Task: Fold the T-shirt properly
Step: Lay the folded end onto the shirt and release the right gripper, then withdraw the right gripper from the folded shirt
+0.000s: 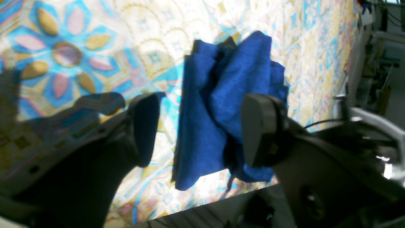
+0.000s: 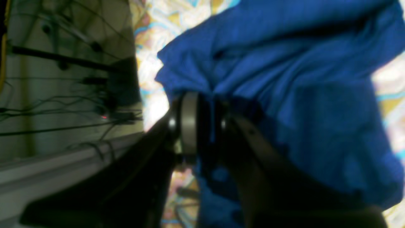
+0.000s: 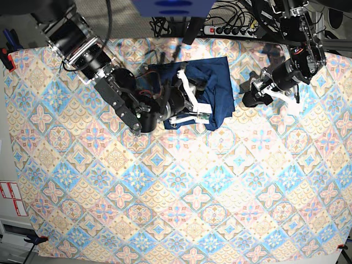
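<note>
Navy-blue fabric of the T-shirt (image 3: 212, 91) is bunched near the far edge of the patterned tabletop (image 3: 165, 192). The right tool (image 2: 205, 123) is nearly shut above the fabric, pinching none of it. The left tool (image 1: 199, 129) is held wide apart, beside it.

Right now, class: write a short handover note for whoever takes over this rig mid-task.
Left gripper: open, empty, hovering off the shirt's side, not touching it.
Right gripper: nearly shut, empty, hovering over the shirt.
Shirt: bunched in a crumpled heap at the far middle of the tablecloth.
Done: the right arm is over the cloth; no neat fold shows.
Left: spread it flat, then fold it properly.
</note>
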`<state>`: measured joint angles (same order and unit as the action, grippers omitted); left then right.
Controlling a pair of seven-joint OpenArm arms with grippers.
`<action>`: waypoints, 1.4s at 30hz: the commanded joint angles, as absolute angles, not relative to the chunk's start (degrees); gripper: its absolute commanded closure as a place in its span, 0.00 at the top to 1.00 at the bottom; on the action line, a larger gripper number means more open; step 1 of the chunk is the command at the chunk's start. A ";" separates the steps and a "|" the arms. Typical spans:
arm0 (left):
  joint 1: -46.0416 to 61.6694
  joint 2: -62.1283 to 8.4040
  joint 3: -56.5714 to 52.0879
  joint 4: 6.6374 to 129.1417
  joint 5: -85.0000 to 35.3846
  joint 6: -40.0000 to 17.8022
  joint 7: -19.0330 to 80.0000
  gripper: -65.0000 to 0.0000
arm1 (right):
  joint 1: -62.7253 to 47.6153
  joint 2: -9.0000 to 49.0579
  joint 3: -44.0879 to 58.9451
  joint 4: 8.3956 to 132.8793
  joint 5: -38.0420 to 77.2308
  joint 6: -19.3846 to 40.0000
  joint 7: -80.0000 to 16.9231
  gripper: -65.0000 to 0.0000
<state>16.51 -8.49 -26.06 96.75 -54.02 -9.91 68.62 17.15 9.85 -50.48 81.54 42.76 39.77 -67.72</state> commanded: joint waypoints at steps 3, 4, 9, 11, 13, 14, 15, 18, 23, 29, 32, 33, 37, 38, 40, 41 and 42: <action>16.22 -8.75 -26.07 97.71 -55.34 -10.24 68.18 0.60 | 20.26 9.71 -54.20 82.51 44.00 40.00 -67.12 0.13; 16.22 -8.75 -26.07 97.63 -55.34 -10.24 68.09 0.60 | 20.62 9.71 -54.90 82.59 44.09 40.00 -67.12 0.13; 16.22 -8.75 -26.24 97.63 -55.34 -10.24 68.09 0.60 | 20.70 9.89 -54.55 86.81 44.18 40.00 -66.68 0.13; 16.13 -8.75 -26.24 97.63 -55.34 -10.24 68.09 0.60 | 20.09 10.07 -50.95 89.01 44.26 40.00 -66.68 0.13; 16.13 -8.66 -26.24 97.63 -55.34 -10.24 68.09 0.60 | 17.54 10.15 -46.20 90.15 44.26 40.00 -66.77 0.13; 16.13 -8.66 -26.24 97.63 -55.34 -10.24 68.09 0.60 | 16.57 10.15 -43.74 90.15 44.26 40.00 -66.77 0.13; 16.13 -8.66 -26.24 97.63 -55.34 -10.24 68.09 0.60 | 16.04 10.15 -41.89 90.15 44.26 40.00 -66.86 0.13; 16.13 -8.66 -26.24 97.71 -55.52 -10.24 68.09 0.60 | 14.46 10.15 -36.44 90.15 44.26 40.00 -66.86 0.13; 16.40 -8.75 -26.33 97.71 -55.60 -10.24 68.09 0.60 | 9.36 10.24 -26.86 90.24 44.26 40.00 -67.03 0.13; 16.48 -8.84 -26.33 97.71 -55.60 -10.24 68.09 0.59 | 6.20 10.24 -19.38 90.59 44.26 40.00 -67.21 0.13; 16.40 -8.84 -26.33 97.71 -55.60 -10.24 68.35 0.46 | 4.53 10.68 -16.84 91.12 44.26 40.00 -67.21 0.13; 16.22 -8.75 -26.33 97.71 -55.60 -10.24 68.35 0.40 | 4.35 11.56 -16.75 91.38 44.26 40.00 -67.21 0.13; 16.13 -8.75 -26.07 97.71 -55.60 -10.24 68.44 0.35 | 4.18 12.79 -16.57 91.74 44.26 40.00 -67.21 0.13; 16.13 -8.75 -26.07 97.71 -55.60 -10.24 68.44 0.35 | 4.18 13.05 -16.57 91.74 44.26 40.00 -67.21 0.13; 16.13 -8.75 -26.15 97.71 -55.60 -10.24 68.44 0.35 | 4.18 13.23 -16.48 91.74 44.26 40.00 -67.21 0.13; 16.13 -8.66 -26.15 97.71 -55.60 -10.24 68.44 0.35 | 4.00 13.49 -16.40 91.74 44.26 40.00 -67.21 0.12; 16.13 -8.66 -26.24 97.71 -55.60 -10.24 68.44 0.35 | 3.38 14.11 -16.40 91.82 44.26 40.00 -67.21 0.12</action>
